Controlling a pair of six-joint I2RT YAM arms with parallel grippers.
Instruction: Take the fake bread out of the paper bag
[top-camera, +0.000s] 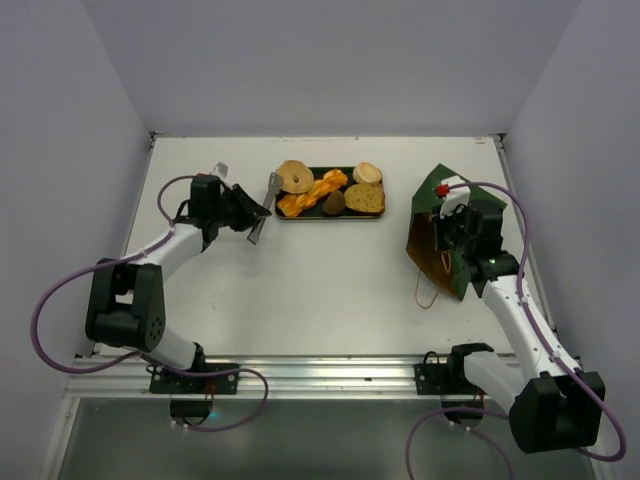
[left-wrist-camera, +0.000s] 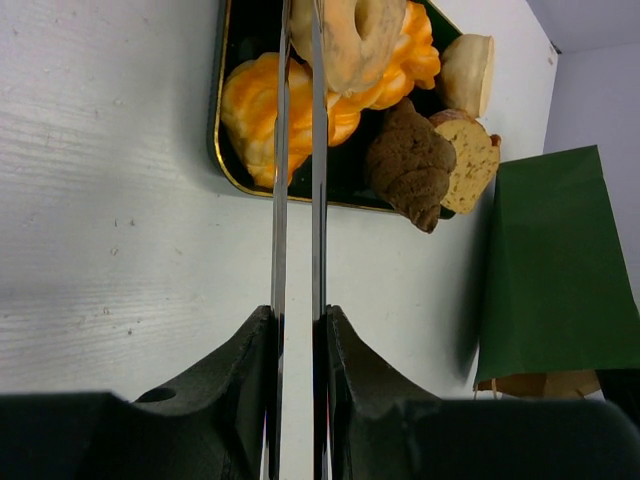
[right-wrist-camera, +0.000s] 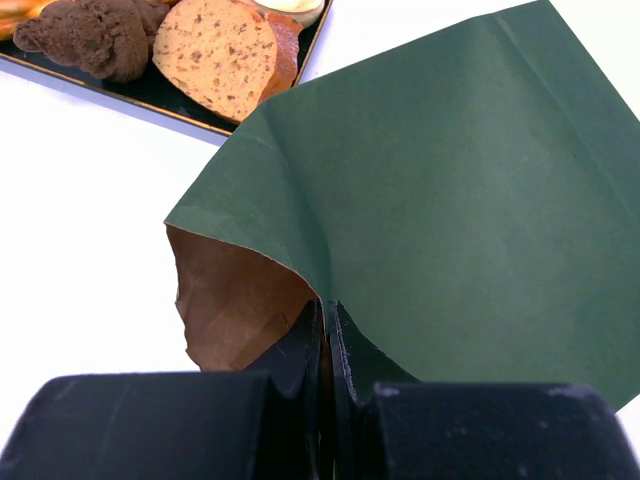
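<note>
The fake bread lies on a flat dark green tray (top-camera: 335, 217): an orange braided loaf (top-camera: 312, 193), a ring bun (top-camera: 295, 176), a round bun (top-camera: 367, 172), a toast slice (top-camera: 365, 198) and a dark piece (top-camera: 334, 202). My left gripper (top-camera: 235, 208) is shut on metal tongs (top-camera: 262, 215), whose tips point at the tray's left end. In the left wrist view the tongs (left-wrist-camera: 296, 200) reach over the loaf (left-wrist-camera: 250, 110). The paper bag (top-camera: 450, 235) lies tilted at the right. My right gripper (right-wrist-camera: 328, 305) is shut on the bag's mouth edge (right-wrist-camera: 460, 200); the brown inside (right-wrist-camera: 240, 300) looks empty where it shows.
A twine loop handle (top-camera: 428, 290) hangs from the bag toward the near side. The white table ends at walls at the left, back and right. The tray's rim (left-wrist-camera: 215, 150) stands a short way from the bag (left-wrist-camera: 560, 270).
</note>
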